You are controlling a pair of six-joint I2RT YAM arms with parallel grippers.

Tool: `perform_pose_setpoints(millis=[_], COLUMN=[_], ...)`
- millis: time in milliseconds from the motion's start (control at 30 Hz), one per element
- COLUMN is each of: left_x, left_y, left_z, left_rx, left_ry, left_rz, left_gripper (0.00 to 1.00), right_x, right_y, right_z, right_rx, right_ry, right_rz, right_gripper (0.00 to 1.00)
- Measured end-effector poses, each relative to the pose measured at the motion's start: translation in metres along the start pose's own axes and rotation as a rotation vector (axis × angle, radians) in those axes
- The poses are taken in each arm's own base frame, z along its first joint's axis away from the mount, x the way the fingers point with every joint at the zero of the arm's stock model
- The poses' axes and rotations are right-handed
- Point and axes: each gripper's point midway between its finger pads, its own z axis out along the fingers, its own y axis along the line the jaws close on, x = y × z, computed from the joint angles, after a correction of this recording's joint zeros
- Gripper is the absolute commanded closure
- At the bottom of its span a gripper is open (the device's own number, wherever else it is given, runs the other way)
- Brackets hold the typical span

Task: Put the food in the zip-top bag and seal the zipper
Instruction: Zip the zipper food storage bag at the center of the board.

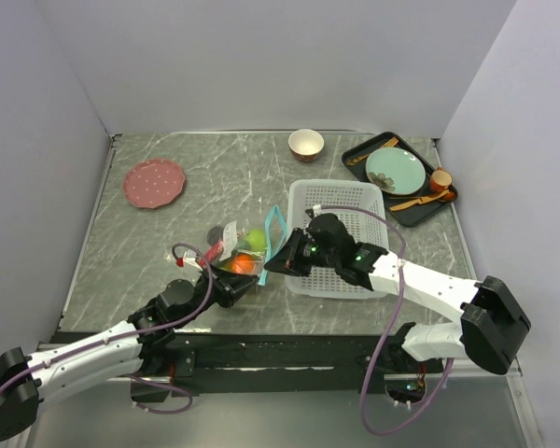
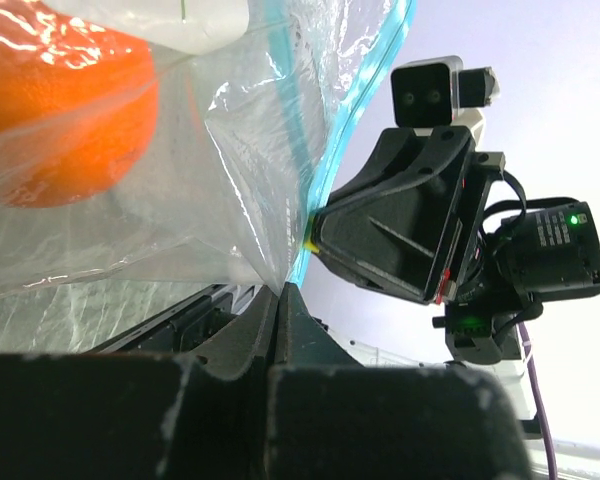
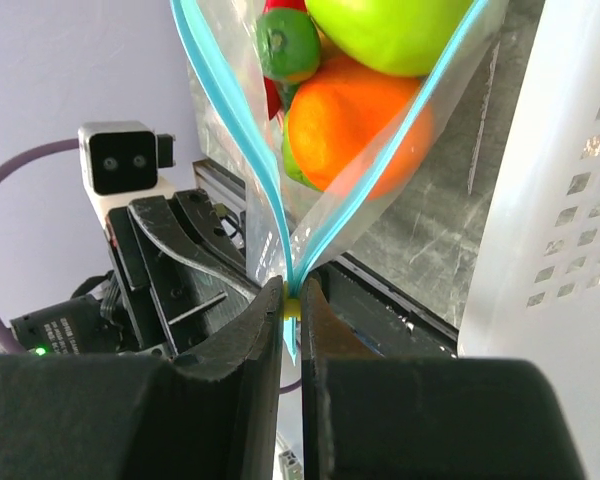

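The clear zip-top bag (image 1: pixel 235 245) hangs between my two grippers just left of the white basket. It holds an orange (image 3: pixel 350 125), a green apple (image 3: pixel 390 30), a small green piece (image 3: pixel 285 45) and something red. The teal zipper (image 3: pixel 220 120) still gapes in a V above my right gripper (image 3: pixel 291 295), which is shut on the strip at a small yellow slider (image 3: pixel 292 308). My left gripper (image 2: pixel 283 290) is shut on the bag's plastic edge beside the zipper (image 2: pixel 325 170). In the top view the left gripper (image 1: pixel 245 285) and right gripper (image 1: pixel 278 261) nearly meet.
The white perforated basket (image 1: pixel 341 201) stands right of the bag and looks empty. A pink plate (image 1: pixel 154 182) lies at the back left, a small bowl (image 1: pixel 305 143) at the back middle. A black tray (image 1: pixel 357 151) with a teal plate and orange cup sits at the back right.
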Motion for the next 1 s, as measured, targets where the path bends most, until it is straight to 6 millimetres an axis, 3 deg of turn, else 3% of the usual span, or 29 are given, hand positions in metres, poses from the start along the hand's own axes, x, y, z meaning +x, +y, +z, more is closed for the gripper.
perform_pose_setpoints(millis=[1000], left_x=[-0.008], left_y=[0.02], left_z=[-0.016], left_rx=[-0.088], left_ry=[-0.033], left_rz=[0.027], left_gripper=[0.99], right_x=[-0.028], right_y=[-0.01], right_z=[0.008], right_rx=[0.034], right_ry=[-0.026], right_rz=[-0.008], right_gripper=[0.88])
